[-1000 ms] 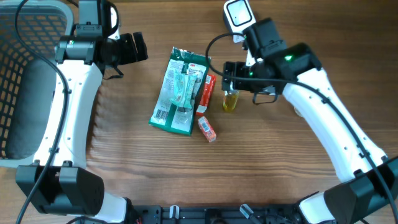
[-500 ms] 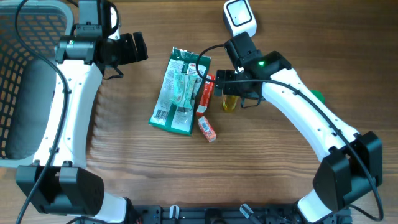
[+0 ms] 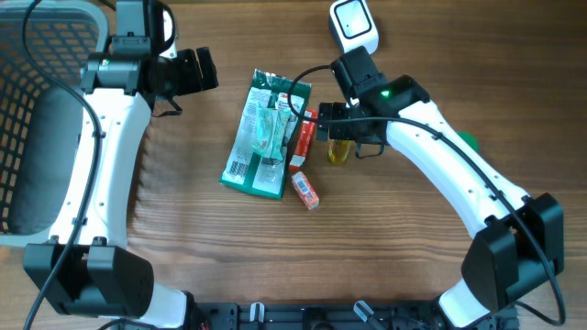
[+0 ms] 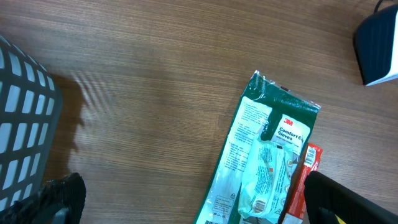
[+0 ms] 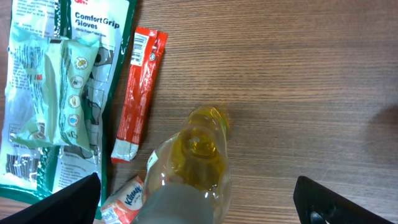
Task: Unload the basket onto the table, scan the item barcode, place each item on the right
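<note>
My right gripper (image 5: 199,208) hangs wide open and holds nothing. It is above the small yellow bottle (image 5: 198,163), which lies at the lower middle of my wrist view, between my spread fingers. The red sachet (image 5: 140,92) lies just left of the bottle, against the glove packet (image 5: 59,93). My left gripper (image 3: 188,71), also open and empty, hovers at the upper left near the basket (image 3: 37,55). The white scanner (image 3: 353,23) sits at the top edge of the overhead view.

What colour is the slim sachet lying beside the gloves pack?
Red, with some white print; the sachet shows best in the right wrist view.
</note>
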`<state>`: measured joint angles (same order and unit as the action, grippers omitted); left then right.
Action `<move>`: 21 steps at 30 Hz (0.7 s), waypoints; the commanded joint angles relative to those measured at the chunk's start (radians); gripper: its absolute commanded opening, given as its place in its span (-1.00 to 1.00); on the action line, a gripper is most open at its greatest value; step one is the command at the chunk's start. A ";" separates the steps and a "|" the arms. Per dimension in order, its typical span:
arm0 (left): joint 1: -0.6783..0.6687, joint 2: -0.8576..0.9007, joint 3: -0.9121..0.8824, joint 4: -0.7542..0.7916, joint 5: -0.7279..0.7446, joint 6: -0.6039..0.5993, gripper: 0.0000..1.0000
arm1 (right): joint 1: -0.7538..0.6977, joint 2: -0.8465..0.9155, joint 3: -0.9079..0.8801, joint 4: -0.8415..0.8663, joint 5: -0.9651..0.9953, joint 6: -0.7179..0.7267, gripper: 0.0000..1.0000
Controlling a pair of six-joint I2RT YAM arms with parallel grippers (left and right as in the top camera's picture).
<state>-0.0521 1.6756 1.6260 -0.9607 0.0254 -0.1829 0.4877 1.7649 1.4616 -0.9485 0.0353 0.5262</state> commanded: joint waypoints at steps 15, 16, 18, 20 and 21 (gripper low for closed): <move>0.005 0.006 0.001 0.002 0.008 0.011 1.00 | -0.003 0.014 -0.005 0.016 0.018 -0.056 0.99; 0.005 0.006 0.001 0.002 0.008 0.011 1.00 | -0.003 0.014 -0.005 0.016 0.018 -0.056 0.91; 0.005 0.006 0.001 0.002 0.008 0.011 1.00 | -0.003 0.014 -0.011 0.022 0.018 -0.055 0.76; 0.005 0.006 0.001 0.002 0.008 0.011 1.00 | -0.003 0.014 -0.031 0.042 0.018 -0.056 0.74; 0.005 0.006 0.001 0.002 0.008 0.011 1.00 | -0.003 0.014 -0.050 0.064 0.018 -0.056 0.73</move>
<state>-0.0521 1.6756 1.6260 -0.9607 0.0254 -0.1829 0.4877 1.7649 1.4540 -0.9119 0.0349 0.4702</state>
